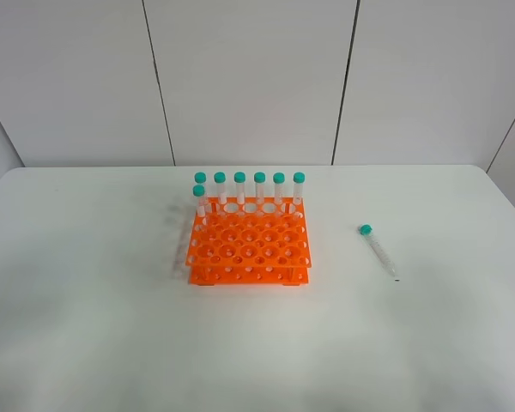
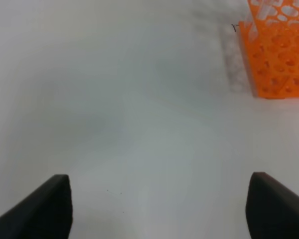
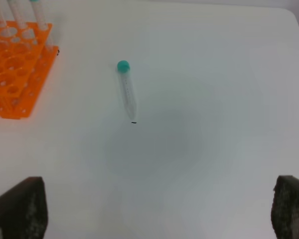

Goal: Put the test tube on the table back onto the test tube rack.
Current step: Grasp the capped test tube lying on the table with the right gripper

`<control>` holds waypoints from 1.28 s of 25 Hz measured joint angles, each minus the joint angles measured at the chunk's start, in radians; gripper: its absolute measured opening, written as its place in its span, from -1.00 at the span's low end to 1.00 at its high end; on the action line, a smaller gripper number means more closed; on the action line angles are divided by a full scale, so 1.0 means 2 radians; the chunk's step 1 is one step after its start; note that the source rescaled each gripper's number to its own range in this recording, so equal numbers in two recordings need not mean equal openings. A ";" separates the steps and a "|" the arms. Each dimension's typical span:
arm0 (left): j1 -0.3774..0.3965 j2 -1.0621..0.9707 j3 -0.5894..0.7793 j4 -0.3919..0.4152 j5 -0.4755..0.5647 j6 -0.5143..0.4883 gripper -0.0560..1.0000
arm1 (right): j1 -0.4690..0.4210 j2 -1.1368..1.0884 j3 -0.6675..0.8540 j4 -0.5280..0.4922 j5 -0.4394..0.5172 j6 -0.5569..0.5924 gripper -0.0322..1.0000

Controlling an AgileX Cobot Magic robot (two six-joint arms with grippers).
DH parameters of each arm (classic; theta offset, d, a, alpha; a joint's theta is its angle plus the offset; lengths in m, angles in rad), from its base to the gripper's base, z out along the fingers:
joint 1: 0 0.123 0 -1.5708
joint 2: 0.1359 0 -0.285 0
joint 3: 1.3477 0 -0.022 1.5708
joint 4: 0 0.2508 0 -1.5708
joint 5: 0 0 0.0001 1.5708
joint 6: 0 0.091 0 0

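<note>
Clear test tube (image 3: 127,92) in right wrist view, rack (image 2: 276,64) in left

Desk (image 1: 86,326): white, matt, smooth. Test tube rack (image 1: 249,245): bright orange moulded plastic, smooth, slight gloss. Test tube (image 1: 379,251): clear smooth plastic, with a teal opaque plastic cap (image 1: 365,229). Racked tubes (image 1: 259,190): same clear plastic, teal caps. Wall panels (image 1: 249,77): white, matt, flat. Left gripper (image 2: 157,209) jaws: black, matt, smooth. Right gripper (image 3: 155,209) jaws: dark, matt, rougher grainy surface
</note>
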 joint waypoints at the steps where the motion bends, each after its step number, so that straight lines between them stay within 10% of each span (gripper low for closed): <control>1: 0.000 0.000 0.000 0.000 0.000 0.000 1.00 | 0.000 0.000 0.000 0.000 0.000 0.000 1.00; 15: 0.000 0.000 0.000 0.000 0.000 0.000 1.00 | 0.000 0.035 -0.021 -0.009 -0.016 0.000 1.00; 32: 0.000 0.000 0.000 0.000 0.000 0.000 1.00 | 0.000 0.646 -0.270 -0.009 -0.028 -0.009 1.00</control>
